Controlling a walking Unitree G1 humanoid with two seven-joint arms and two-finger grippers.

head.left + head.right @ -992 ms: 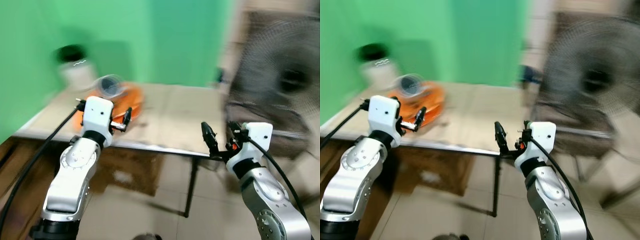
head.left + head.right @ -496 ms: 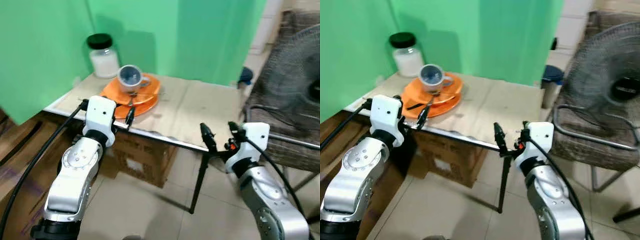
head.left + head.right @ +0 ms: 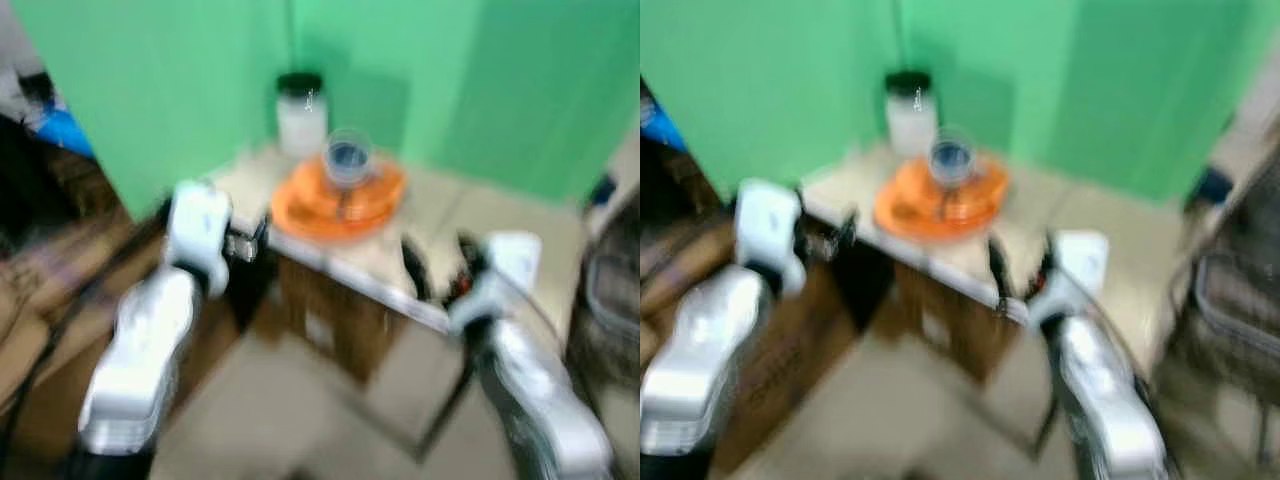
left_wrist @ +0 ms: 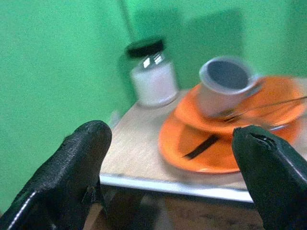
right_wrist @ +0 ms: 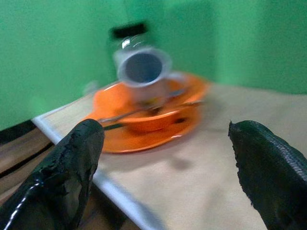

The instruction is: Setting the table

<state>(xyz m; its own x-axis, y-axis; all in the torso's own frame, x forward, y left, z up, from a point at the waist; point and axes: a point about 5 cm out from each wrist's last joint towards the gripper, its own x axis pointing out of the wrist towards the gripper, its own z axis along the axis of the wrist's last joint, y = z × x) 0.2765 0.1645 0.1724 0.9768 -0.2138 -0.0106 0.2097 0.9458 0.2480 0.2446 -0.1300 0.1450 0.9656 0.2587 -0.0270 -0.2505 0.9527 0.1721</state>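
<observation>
Step in hand, as judged: approach. The robot stands short of the beige-topped table point(image 3: 480, 215) with nothing yet picked up; the head views are blurred.

The left hand point(image 4: 172, 177) is spread wide and empty, raised ahead of the table's near edge. The right hand point(image 5: 165, 167) is likewise spread wide and empty, held over the table edge and facing the stack.

The task's thing is a stack of round orange plastic plates point(image 4: 235, 139), seen in the head views at about 12 o'clock, toward the far corner of the table against the green backdrop point(image 3: 170, 90). A grey cup point(image 4: 223, 84) sits tipped on the stack. Thin metal cutlery point(image 5: 144, 111) and a dark flat utensil point(image 4: 201, 146) lie across the plates. A white jar with a black lid point(image 4: 153, 76) stands just beside the stack, at its 10 o'clock.

The next move calls for closing in and lifting the cup off first. It looks unsteady, and the loose cutlery may slide.
</observation>
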